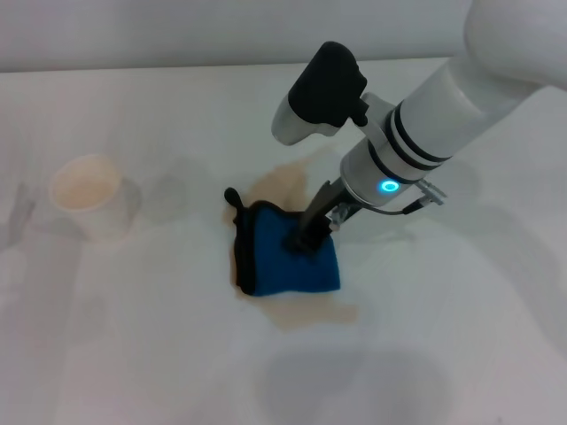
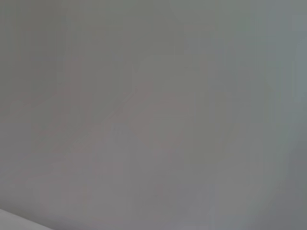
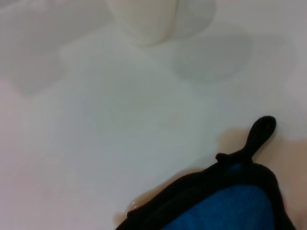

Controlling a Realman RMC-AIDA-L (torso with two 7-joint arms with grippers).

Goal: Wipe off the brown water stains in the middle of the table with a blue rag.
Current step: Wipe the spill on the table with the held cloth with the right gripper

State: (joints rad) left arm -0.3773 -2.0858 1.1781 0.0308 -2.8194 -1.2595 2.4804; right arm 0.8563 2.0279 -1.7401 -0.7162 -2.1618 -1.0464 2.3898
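Note:
The blue rag [image 1: 288,252] lies flat on the white table [image 1: 461,336] near its middle, its black trim and loop towards the left. It covers the middle of the brown water stains [image 1: 283,184], which show behind it and in front of it. My right gripper [image 1: 306,237] presses down on the rag's top from the right. The right wrist view shows the rag's trimmed edge and loop [image 3: 240,201] with tan stain [image 3: 230,139] beside it. My left gripper is out of view; the left wrist view shows only a plain grey surface.
A white paper cup [image 1: 89,193] stands on the table at the left, well apart from the rag; it also shows in the right wrist view [image 3: 141,19]. Grey shadows lie on the tabletop in front of the rag.

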